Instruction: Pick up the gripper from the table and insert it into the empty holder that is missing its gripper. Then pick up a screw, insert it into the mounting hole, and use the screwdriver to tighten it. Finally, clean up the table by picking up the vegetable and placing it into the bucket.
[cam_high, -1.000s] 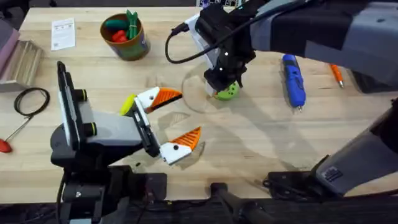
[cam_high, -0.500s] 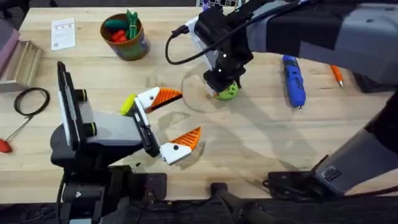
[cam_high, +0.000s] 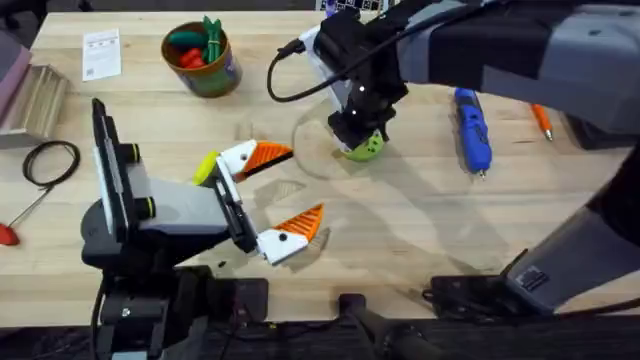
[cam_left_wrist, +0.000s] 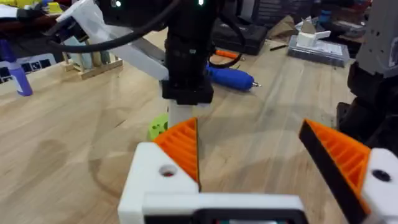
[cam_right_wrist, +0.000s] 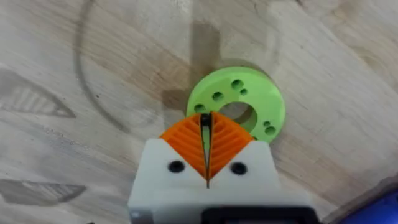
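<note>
Right wrist view: right gripper pads pressed together over the green disc.
Blue screwdriver lies well apart beside it (bit toward the arm bases); left gripper spread, empty.

Black arms; white, orange-padded fingers

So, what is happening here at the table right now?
The right gripper is down over a green round disc near the middle of the table, its orange fingers pressed together at the disc's edge. The left gripper rests open nearer the arms' bases, holding nothing. The blue screwdriver lies untouched to the right, and the bucket stands at the far left with toy vegetables inside.
</note>
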